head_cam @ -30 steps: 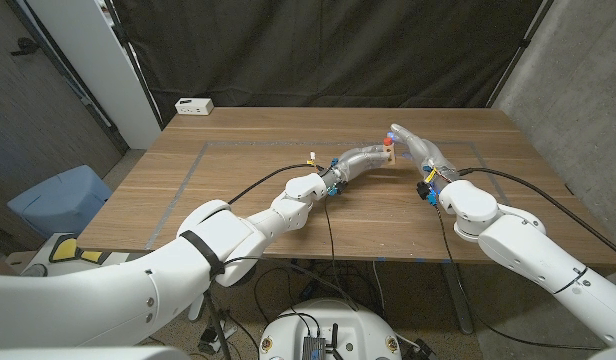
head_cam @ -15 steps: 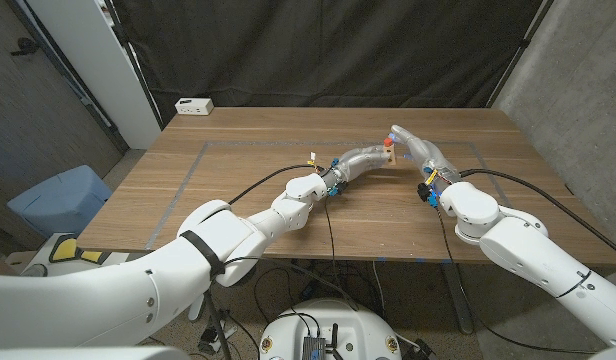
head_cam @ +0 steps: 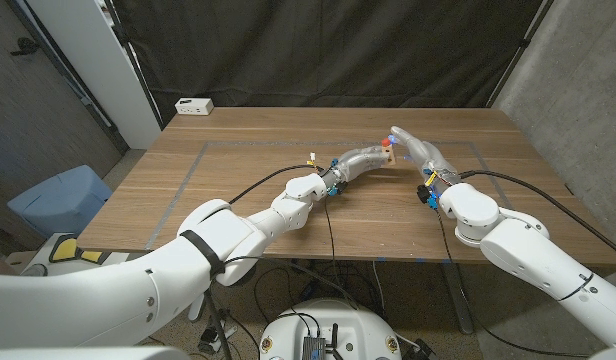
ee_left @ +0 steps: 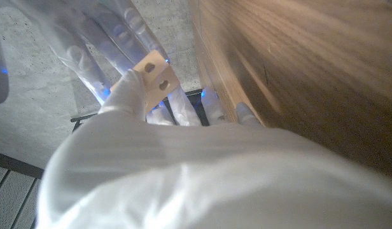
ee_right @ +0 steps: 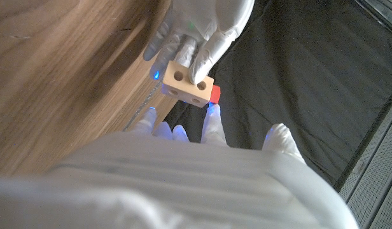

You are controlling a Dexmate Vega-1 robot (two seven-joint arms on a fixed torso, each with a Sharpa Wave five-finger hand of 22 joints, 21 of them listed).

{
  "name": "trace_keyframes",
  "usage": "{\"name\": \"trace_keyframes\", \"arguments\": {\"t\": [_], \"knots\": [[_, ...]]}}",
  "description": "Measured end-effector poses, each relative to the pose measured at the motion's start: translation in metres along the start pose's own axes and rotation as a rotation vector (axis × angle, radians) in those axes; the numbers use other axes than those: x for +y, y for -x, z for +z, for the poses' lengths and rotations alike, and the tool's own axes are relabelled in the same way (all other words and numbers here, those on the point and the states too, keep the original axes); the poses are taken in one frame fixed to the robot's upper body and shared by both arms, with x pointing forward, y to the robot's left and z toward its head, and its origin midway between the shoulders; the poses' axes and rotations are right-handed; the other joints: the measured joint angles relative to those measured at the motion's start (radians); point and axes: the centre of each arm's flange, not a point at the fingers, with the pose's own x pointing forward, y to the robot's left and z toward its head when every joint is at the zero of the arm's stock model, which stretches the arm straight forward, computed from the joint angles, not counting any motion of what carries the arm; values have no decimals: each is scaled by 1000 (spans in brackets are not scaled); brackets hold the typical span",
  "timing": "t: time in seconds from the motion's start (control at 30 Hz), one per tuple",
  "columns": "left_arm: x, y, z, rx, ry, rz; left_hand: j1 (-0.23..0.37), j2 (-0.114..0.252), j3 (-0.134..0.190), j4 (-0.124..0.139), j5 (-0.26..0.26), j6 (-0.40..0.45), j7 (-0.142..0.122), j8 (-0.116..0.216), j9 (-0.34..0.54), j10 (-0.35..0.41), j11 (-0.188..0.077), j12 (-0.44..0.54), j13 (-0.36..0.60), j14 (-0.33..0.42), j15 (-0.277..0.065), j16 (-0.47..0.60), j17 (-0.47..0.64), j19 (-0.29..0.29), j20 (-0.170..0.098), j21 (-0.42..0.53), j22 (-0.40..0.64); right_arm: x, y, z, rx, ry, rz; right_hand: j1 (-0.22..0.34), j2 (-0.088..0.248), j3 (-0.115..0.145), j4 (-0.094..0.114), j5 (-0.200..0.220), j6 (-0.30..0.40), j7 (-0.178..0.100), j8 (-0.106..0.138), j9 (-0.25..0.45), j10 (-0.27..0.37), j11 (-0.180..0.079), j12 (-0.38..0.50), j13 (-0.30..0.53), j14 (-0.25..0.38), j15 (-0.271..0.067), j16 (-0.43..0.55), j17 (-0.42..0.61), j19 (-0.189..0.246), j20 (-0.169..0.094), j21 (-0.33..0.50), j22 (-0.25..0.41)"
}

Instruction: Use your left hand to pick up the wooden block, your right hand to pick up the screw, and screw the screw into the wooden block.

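Our left hand [head_cam: 360,160] holds the block [ee_right: 188,83] above the table [head_cam: 238,170]; our right hand [head_cam: 416,148] pinches the red screw [ee_right: 214,95] against its side. We judge we're mid-insertion. Next: with the tip already in a hole, keep twisting.

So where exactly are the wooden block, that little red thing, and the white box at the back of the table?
wooden block [ee_right: 183,81]: right wrist view, on its face with the holes.
red screw [ee_right: 215,95]: right wrist view, on its red head beside the block.
white box [head_cam: 194,105]: head view, on its top face.
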Motion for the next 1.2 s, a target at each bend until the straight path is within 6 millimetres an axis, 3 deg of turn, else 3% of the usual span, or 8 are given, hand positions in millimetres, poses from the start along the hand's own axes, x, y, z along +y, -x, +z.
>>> {"name": "trace_keyframes", "arguments": {"t": [0.73, 1.2], "knots": [[1, -1, -1, 12, 6, 3, -1, -7, 0, -1, 4, 0, 0, 0, -1, 0, 0, 1, 4, 0, 0, 0, 0, 0, 0, 0, 0, 11, 7, 4, -7, 11, 27, 0, 0, 0, 0, 0, 7, 0, 8, -1, 0, 0, 4, 0, 0, 0, 0, 0, 0, 0, 0, 0], [-1, -1, 1, 1, -7, -7, -2, -6, 0, -1, 4, 0, 0, 0, 0, 0, 0, 1, 4, 0, 0, 0, 0, 0, 0, 0, 0, -2, 15, 11, -27, 22, -13, 0, 0, 0, 0, 0, 7, 0, 8, -1, 0, 0, 4, 0, 0, 0, 0, 0, 0, 0, 0, 0]]}}
